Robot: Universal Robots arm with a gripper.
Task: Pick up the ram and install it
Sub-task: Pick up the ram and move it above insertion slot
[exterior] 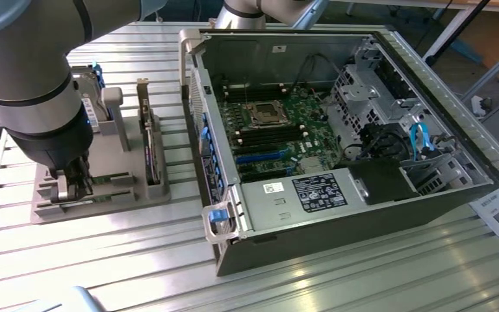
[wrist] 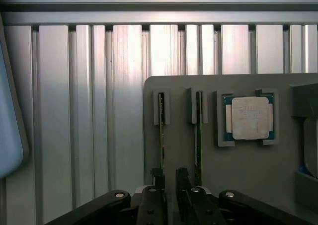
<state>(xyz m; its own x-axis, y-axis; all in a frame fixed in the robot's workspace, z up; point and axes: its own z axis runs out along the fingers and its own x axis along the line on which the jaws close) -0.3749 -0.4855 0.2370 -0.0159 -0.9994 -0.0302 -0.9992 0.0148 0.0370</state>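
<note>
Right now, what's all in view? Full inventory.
table: 1, silver slats
fixture: 1, grey, on table, exterior view's left
ram: 1, green, on edge in a fixture slot
second thin board: 1, dark green, neighbouring slot
processor chip: 1, silver, fixture pocket
expansion card: 1, dark, upright on fixture
computer case: 1, black, open, beside fixture
motherboard: 1, green, inside case
arm: 1, grey, over fixture
gripper: 1, black, open, by the ram

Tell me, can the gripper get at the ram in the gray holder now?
Probably yes: the open gripper is right at the ram, which stands on edge in the gray holder, uncovered.
</note>
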